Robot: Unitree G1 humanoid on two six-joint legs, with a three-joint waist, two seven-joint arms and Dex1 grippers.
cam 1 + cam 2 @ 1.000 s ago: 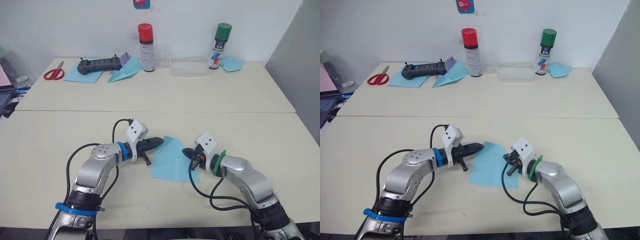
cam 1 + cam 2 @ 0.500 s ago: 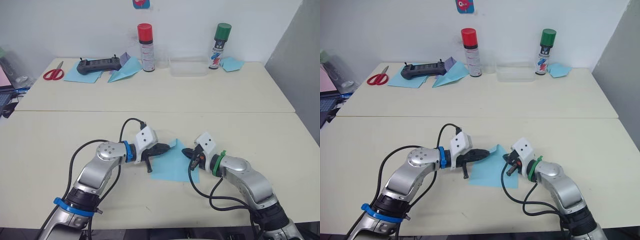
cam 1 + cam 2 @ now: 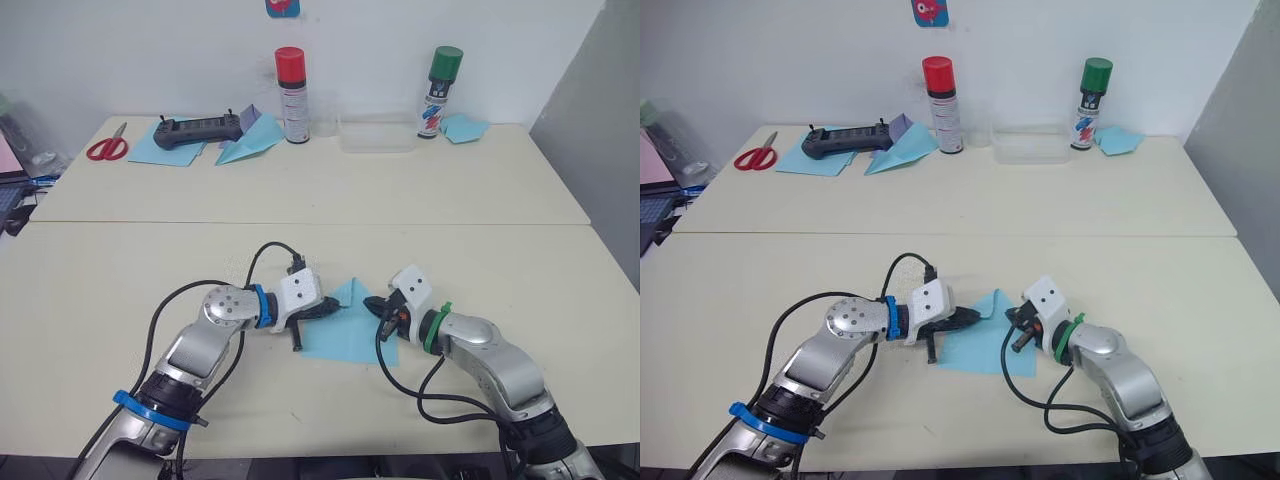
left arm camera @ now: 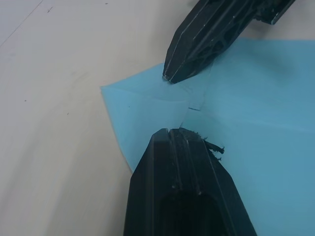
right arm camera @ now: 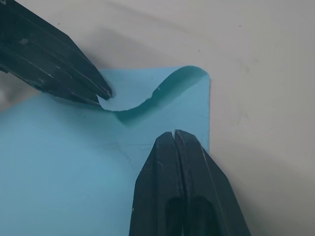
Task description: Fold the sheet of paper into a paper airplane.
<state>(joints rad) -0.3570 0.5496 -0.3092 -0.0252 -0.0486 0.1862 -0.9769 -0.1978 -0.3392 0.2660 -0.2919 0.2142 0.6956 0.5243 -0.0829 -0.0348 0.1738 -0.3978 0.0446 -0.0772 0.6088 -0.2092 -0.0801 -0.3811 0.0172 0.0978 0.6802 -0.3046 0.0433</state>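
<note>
A: On the near table [image 3: 120, 290], what lies between the two arms?

B: The sheet of paper [image 3: 345, 335], light blue, flat on the middle of the tabletop, with its far left corner curled up and over toward the middle. The fold is barely begun; no airplane shape yet, by my reading.

A: And the claws?

B: The left gripper [image 3: 335, 308] reaches in from the left with its black fingers pressed together on the lifted corner; in the right wrist view the paper curls away from its tip. It appears to pinch that corner. The right gripper [image 3: 375, 305] comes in from the right, fingers closed against each other with nothing between them, its tip pressing down on the sheet near the far right edge.

A: How will the paper handle?

B: Likely very light, thin and limp. It bends readily, slides on the smooth table unless pinned, and creases for good. Take hold at a corner or edge, where a fingertip can get under it, and keep the other tip pinning the sheet.

A: Anything smaller, farther off?

B: On the far table: a red-capped spray can [image 3: 292, 95], a green-capped spray can [image 3: 441, 92], and scissors [image 3: 109, 146] at far left.
</note>
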